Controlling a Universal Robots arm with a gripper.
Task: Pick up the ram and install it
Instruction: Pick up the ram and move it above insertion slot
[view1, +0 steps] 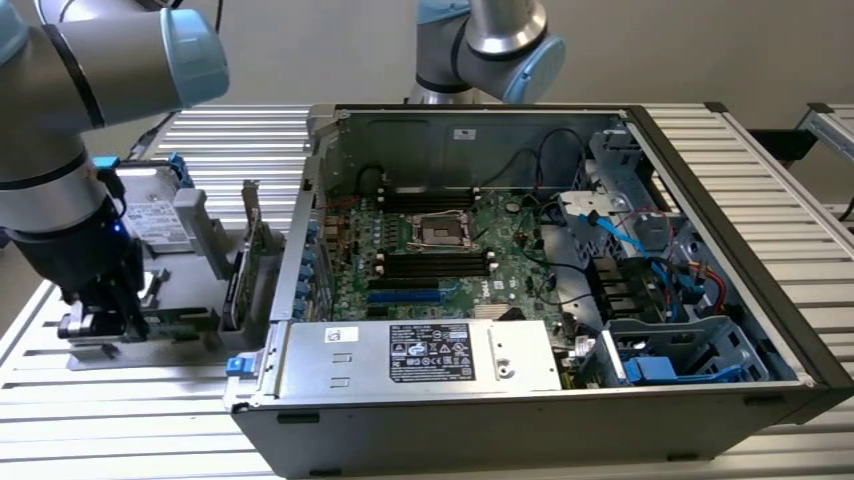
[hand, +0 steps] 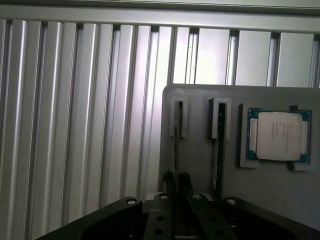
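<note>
**Fingers (hand: 185, 181) pinched on the ram (hand: 175, 145), stick seated in its slot**

The fingers are drawn in close on either side of the ram's thin edge, grasping it near one end of the stick. The ram stands on edge in a slot of the grey holder tray (hand: 200, 165). A second stick (hand: 218, 150) stands in the next slot just beside it, and a processor (hand: 278, 136) lies flat beyond that. The tray rests on the slatted bench (hand: 75, 125), and the open computer case (view1: 534, 430) is close beside it on the exterior view's right.

Handling, as a judgement: light, thin and stiff, but brittle. It likely twists or tilts in a narrow pinch, and the chips and contact edge look fragile. Best held by the flat faces along the upper edge, nearer mid-length, kept upright and pulled straight out of the slot.
</note>
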